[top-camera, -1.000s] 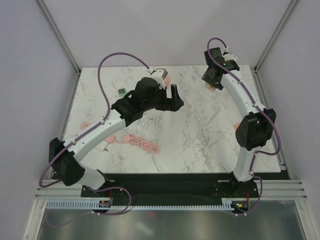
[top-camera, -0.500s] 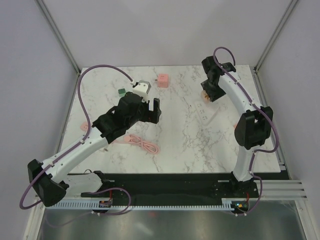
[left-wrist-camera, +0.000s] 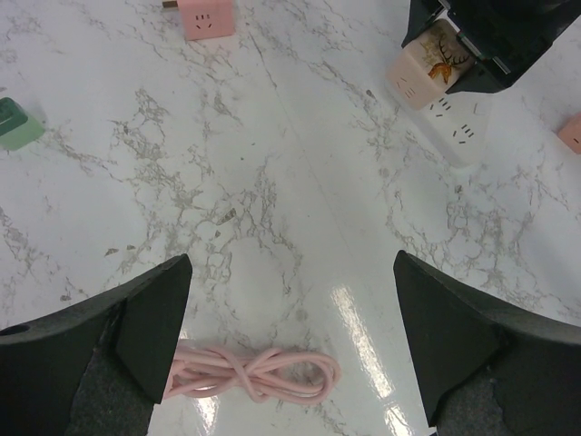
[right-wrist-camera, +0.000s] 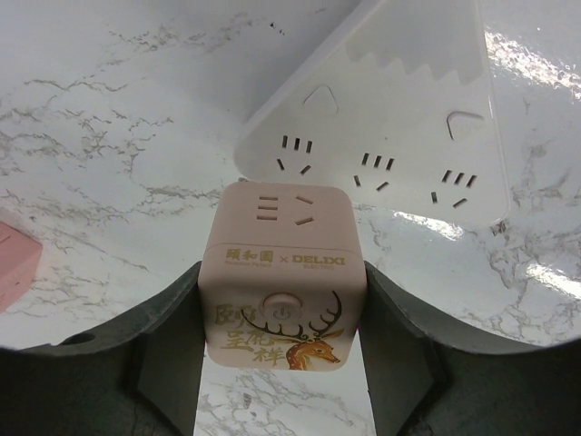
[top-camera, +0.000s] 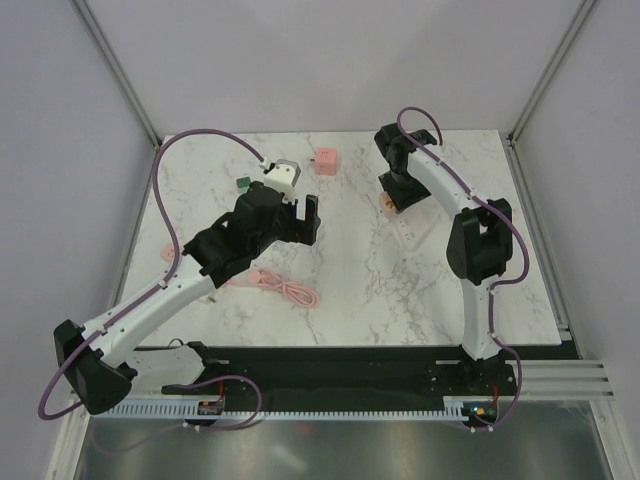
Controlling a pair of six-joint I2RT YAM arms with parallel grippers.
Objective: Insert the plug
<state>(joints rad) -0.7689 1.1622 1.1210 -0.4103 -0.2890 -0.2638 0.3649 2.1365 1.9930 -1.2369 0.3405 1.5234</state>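
Marble table (top-camera: pixel 350 290): right gripper (right-wrist-camera: pixel 283 304) pinches the cube (right-wrist-camera: pixel 283 272) by its side faces (likely rigid, light, slick plastic, so hold it square); strip (right-wrist-camera: pixel 390 118) lies at one o'clock; left gripper (left-wrist-camera: pixel 290 263) spread, empty.

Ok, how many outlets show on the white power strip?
3, along the power strip: near outlet just beyond the cube plug in the right gripper, middle outlet, end outlet. None seems hidden.

A marble table (top-camera: pixel 380 290) carries a pink cube adapter (top-camera: pixel 325 162) at its far edge, near the middle. A small green block (top-camera: pixel 243 183) sits to its left. A coiled pink cable (top-camera: pixel 285 288) lies nearer, left of centre.
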